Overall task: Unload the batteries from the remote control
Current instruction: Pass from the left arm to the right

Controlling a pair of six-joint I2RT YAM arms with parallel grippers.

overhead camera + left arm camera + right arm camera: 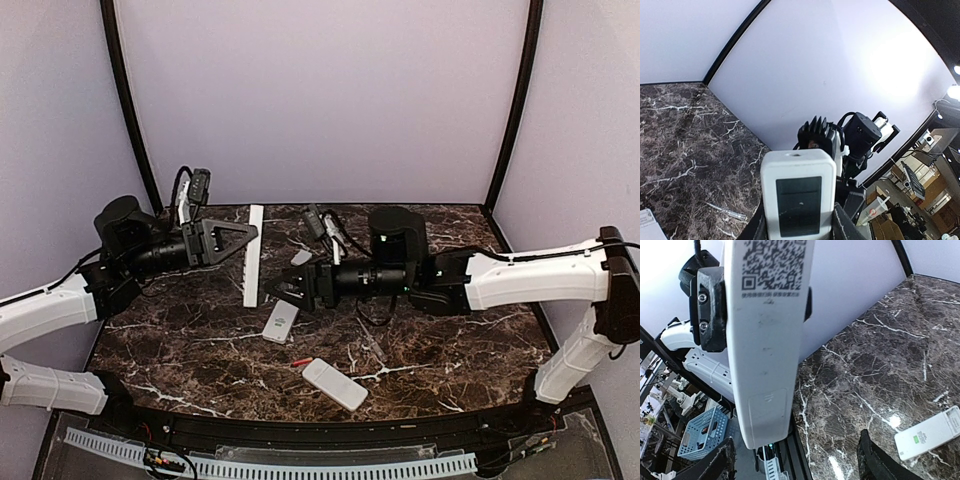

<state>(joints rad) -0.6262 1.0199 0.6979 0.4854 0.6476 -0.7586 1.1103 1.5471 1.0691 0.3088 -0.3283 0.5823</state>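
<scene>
My left gripper (249,238) is shut on a long white remote control (252,268), holding it up off the table. In the left wrist view its end (799,194) sits between my fingers. The right wrist view shows its back (767,340), with a QR label and a closed cover at the lower end. My right gripper (275,292) stands open just short of that lower end without touching it, and its fingers (879,460) are spread wide. One small orange-red battery (300,363) lies on the table. Any batteries inside the held remote are hidden.
Two more white remotes lie on the dark marble table (450,340), one (282,320) under my right gripper and one (335,383) near the front edge. A small flat white cover (300,257) lies behind them. A thin clear stick (727,212) rests on the marble.
</scene>
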